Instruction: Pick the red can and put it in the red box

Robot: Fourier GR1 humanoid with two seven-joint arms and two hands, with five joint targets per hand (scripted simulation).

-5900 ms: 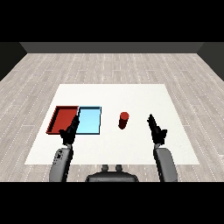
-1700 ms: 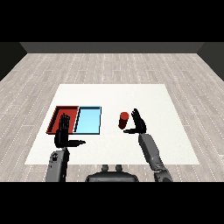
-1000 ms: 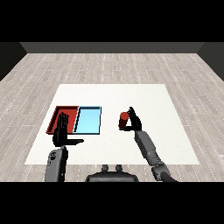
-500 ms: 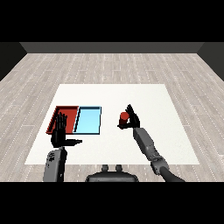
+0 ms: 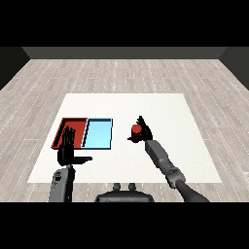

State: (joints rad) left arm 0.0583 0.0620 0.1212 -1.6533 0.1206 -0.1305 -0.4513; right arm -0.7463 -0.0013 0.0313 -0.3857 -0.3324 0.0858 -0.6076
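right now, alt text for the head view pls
The robot's right hand is at a red can, right of a light blue tray and red tray on a white table. Its left hand is open.

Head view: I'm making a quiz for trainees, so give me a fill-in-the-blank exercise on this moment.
1. The red can is next to the ____ robot hand.
2. The red tray lies to the ____ of the light blue tray in the view.
3. The left robot hand holds ____.
4. Both trays rest on the ____ table.

Missing words: right; left; nothing; white
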